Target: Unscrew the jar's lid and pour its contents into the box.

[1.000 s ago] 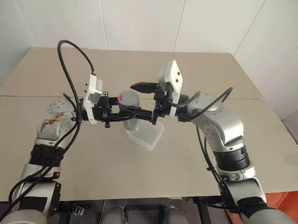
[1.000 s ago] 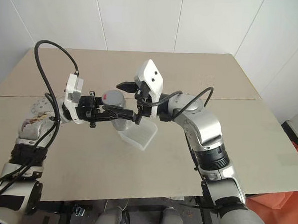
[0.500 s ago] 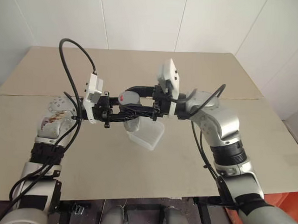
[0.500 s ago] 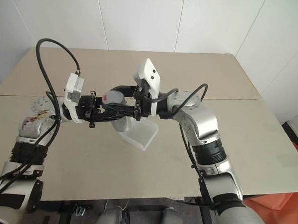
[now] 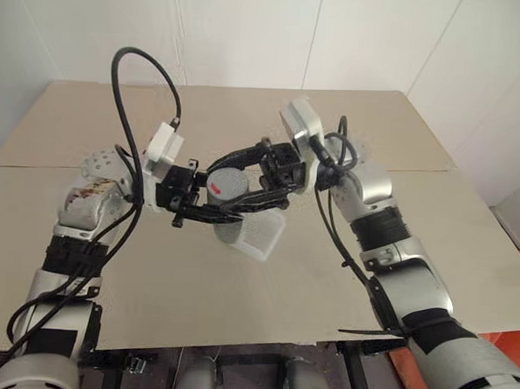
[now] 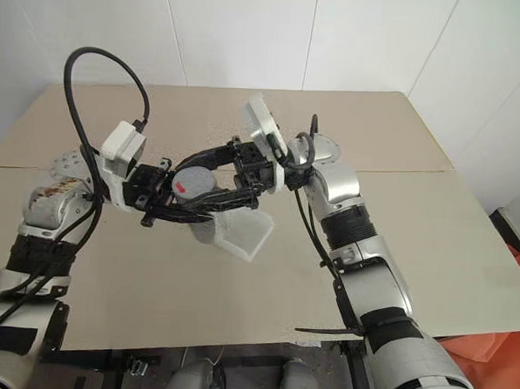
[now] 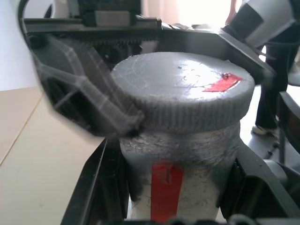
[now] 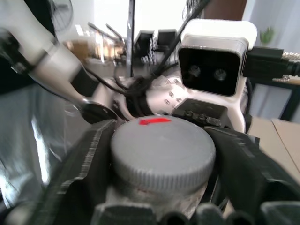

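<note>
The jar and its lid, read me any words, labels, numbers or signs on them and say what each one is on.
No readable text on either.
Lid: a plain red mark on top, no letters.
Jar: a plain red strip down its side, no letters.

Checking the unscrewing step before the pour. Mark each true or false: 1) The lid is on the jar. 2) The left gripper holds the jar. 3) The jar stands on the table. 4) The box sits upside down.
1) True: the lid sits on the jar.
2) True: the left gripper is clamped on its body.
3) False: it is held up above the table.
4) False: the box lies open side up.
</note>
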